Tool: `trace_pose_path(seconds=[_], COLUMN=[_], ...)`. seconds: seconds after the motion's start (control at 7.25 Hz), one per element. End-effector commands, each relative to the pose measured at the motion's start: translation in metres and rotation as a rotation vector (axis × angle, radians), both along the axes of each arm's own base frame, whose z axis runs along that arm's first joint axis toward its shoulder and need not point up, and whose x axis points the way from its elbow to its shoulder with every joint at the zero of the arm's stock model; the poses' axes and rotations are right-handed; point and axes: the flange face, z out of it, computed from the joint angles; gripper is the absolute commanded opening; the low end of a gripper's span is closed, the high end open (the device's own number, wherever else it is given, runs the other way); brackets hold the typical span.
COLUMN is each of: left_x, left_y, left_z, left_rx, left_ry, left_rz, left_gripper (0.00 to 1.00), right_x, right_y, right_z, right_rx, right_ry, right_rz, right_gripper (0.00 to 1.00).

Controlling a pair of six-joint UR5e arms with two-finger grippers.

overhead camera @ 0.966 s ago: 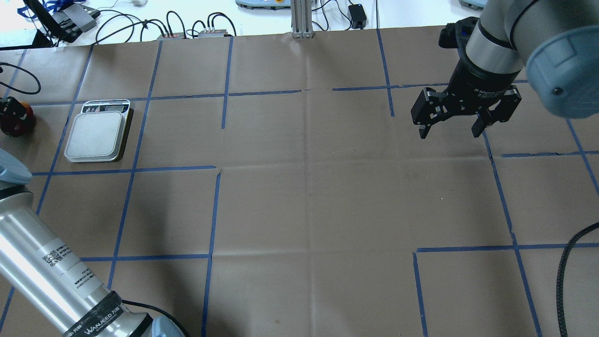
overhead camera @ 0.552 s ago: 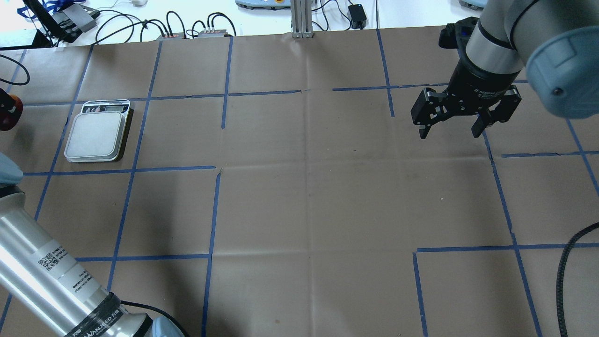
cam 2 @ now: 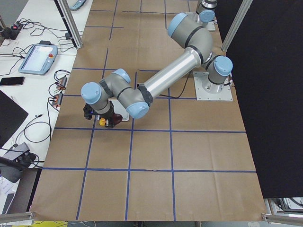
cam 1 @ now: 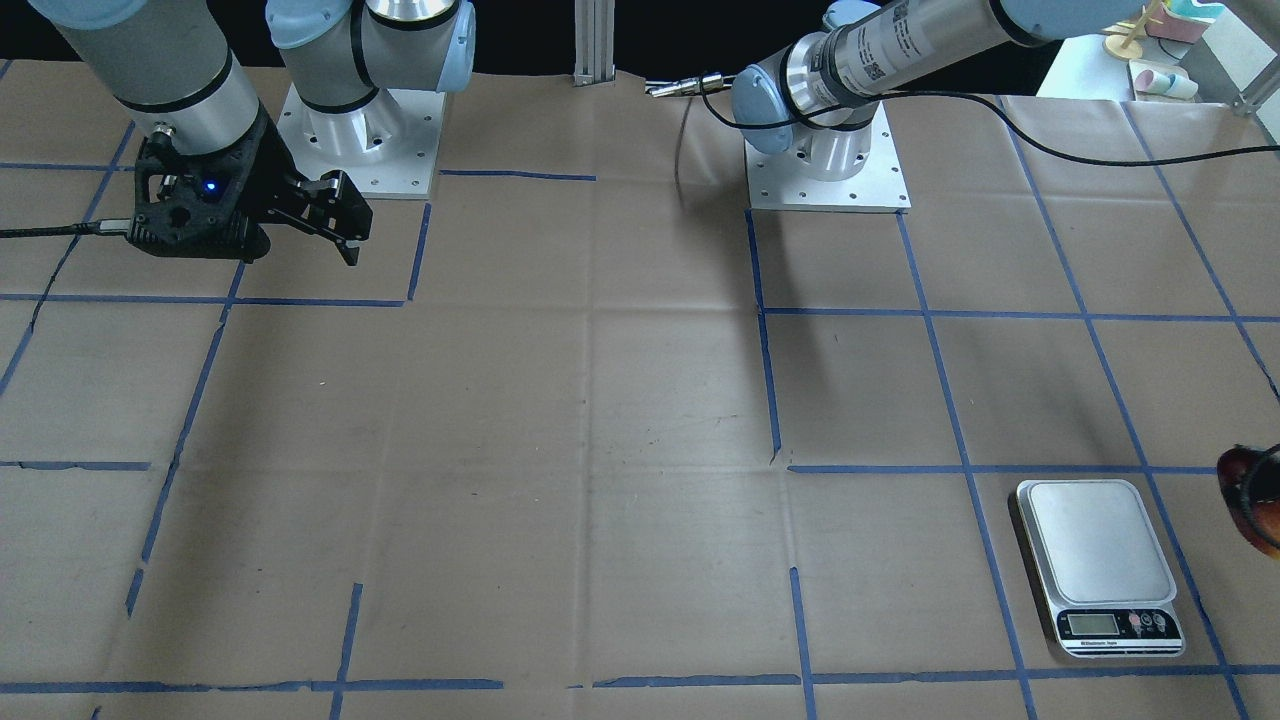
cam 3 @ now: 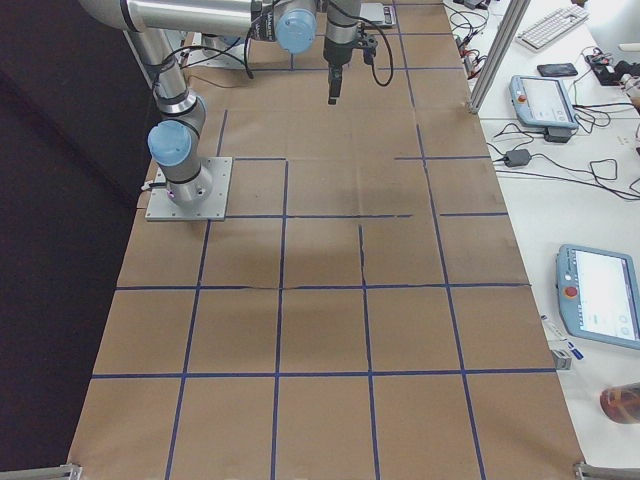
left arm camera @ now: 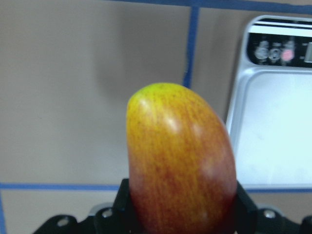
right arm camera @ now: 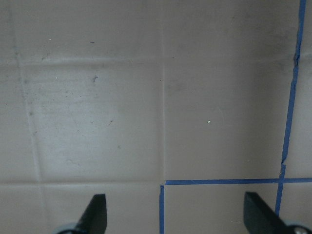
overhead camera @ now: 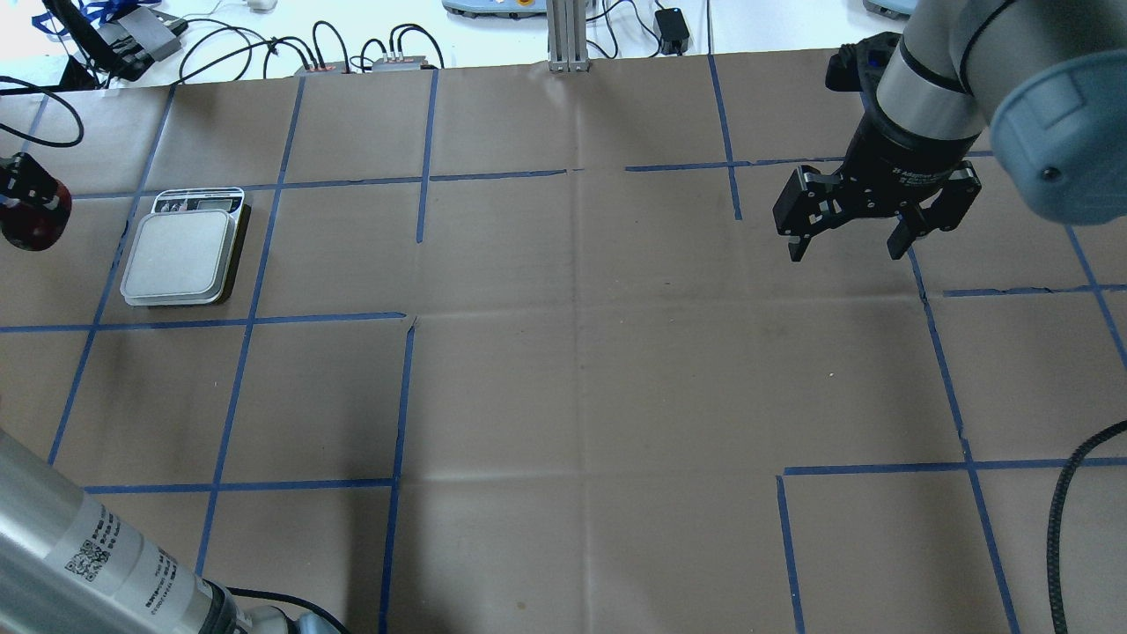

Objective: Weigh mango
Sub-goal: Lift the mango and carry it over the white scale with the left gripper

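Left wrist-mounted view: I see the left gripper (left arm camera: pixel 181 214) clamped on the mango (left arm camera: pixel 178 161), with the dark red end in its grip and the yellow tip pointing away from the camera. The fruit hangs over the paper-covered table (left arm camera: pixel 58 97), just beside the scale (left arm camera: pixel 270 141) and not on its platform. Overhead, the right gripper (overhead camera: pixel 845 245) hovers well apart from the scale, its 2 jaws spread wide and empty

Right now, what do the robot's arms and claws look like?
Left arm and right arm: silver tubes, pale blue joint caps, QR-code labels on the left. Right claw and left claw: black, two-fingered.
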Motion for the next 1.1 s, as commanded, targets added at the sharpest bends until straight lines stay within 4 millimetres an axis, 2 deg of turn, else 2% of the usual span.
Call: trace_pose_path(seconds=[0.0, 0.14, 0.41, 0.69, 0.83, 0.97], left_x=[-0.101, -0.107, -0.105, -0.101, -0.1, -0.098], left_y=[-0.012, -0.019, -0.023, -0.023, -0.024, -0.025], left_z=[-0.033, -0.05, -0.075, -0.072, -0.074, -0.068], left_rx=[-0.067, -0.056, -0.031, -0.033, -0.035, -0.039], left_ry=[-0.056, -0.052, -0.04, -0.046, -0.04, -0.051], left_rz=[0.025, 0.033, 0.026, 0.023, 0.025, 0.024], left_gripper=[0.45, 0.45, 0.48, 0.51, 0.94, 1.0], right_x=[0.0, 0.0, 0.0, 0.0, 0.0, 0.0], right_y=[0.0, 0.0, 0.0, 0.0, 0.0, 0.0], right_z=[0.0, 0.0, 0.0, 0.0, 0.0, 0.0], right_rx=[0.0, 0.0, 0.0, 0.0, 0.0, 0.0], right_ry=[0.0, 0.0, 0.0, 0.0, 0.0, 0.0], right_rz=[0.0, 0.0, 0.0, 0.0, 0.0, 0.0], right_gripper=[1.0, 1.0, 1.0, 1.0, 1.0, 1.0])
